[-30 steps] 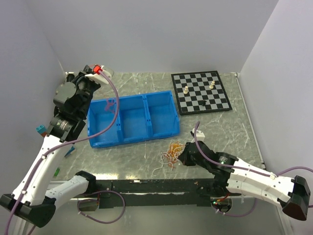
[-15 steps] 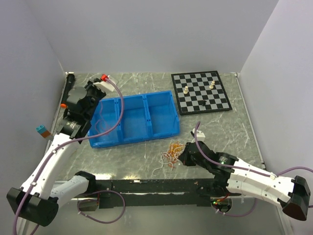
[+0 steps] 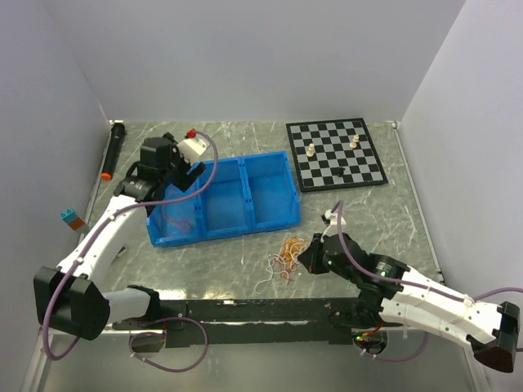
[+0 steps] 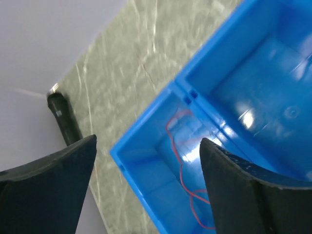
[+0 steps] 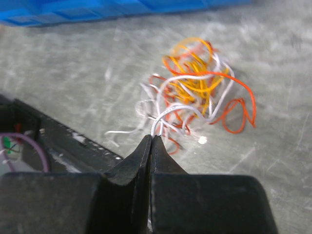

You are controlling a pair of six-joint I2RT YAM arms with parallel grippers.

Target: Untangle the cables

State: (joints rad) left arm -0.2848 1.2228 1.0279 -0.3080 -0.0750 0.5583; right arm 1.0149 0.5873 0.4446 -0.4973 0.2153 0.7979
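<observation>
Cables [image 5: 197,80] in right tool [image 5: 152,138] tips

L gripper [image 4: 148,165] is coming down over the blue tray's [image 3: 245,226] left compartment, baring a black marker [image 3: 112,151] left of tray; R gripper [image 5: 152,139] w/ cables [image 5: 195,83] is shifting slightly off tray's front.

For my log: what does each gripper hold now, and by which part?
Right gripper pinches a white cable where it leaves the tangle; left gripper holds nothing.
</observation>
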